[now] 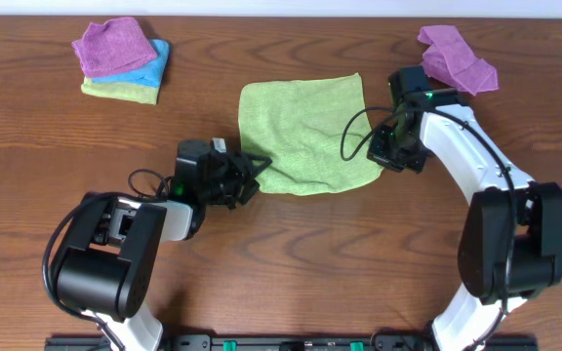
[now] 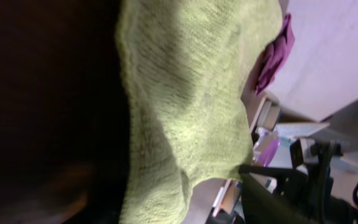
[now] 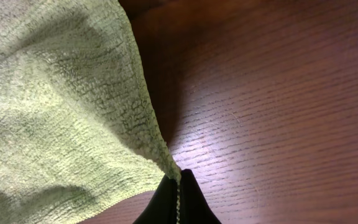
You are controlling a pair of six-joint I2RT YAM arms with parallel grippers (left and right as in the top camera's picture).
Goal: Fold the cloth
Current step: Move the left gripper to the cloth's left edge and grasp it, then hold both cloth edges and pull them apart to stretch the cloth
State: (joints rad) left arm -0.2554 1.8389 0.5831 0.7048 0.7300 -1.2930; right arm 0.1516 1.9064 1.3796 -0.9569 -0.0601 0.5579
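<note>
1. The right end effector [image 3: 174, 186] is pinched shut on the cloth [image 1: 305, 132]. In the right wrist view its two dark fingertips meet on the stitched edge at one corner, and the fabric there peaks up a little off the bench [image 1: 291, 263].
2. The left end effector [image 1: 252, 174] sits at the other near corner, its fingers at the hem. I cannot tell whether it has a hold, because the left wrist view is filled with green pile and shadow and no fingers can be made out.
3. The cloth lies near the middle of the bench, slightly toward 12 o'clock. It is spread as a single layer, roughly square, with a few soft wrinkles. The right end effector is at its 4 o'clock corner and the left at its 7 o'clock corner.
4. No fold is in place: no edge is doubled over and all four corners show from overhead. I judge this to be the gripping stage, with one corner secured and the other in doubt.
5. Almost all of the task is left. Both near corners need lifting, carrying toward the 12 o'clock edge and laying down aligned, perhaps followed by a second fold.
6. Further out, a pile of folded cloths [image 1: 120, 60] rests at 10 o'clock. A purple cloth [image 1: 457, 58] lies at 1 o'clock, close by the right arm. Both are apart from the cloth.
</note>
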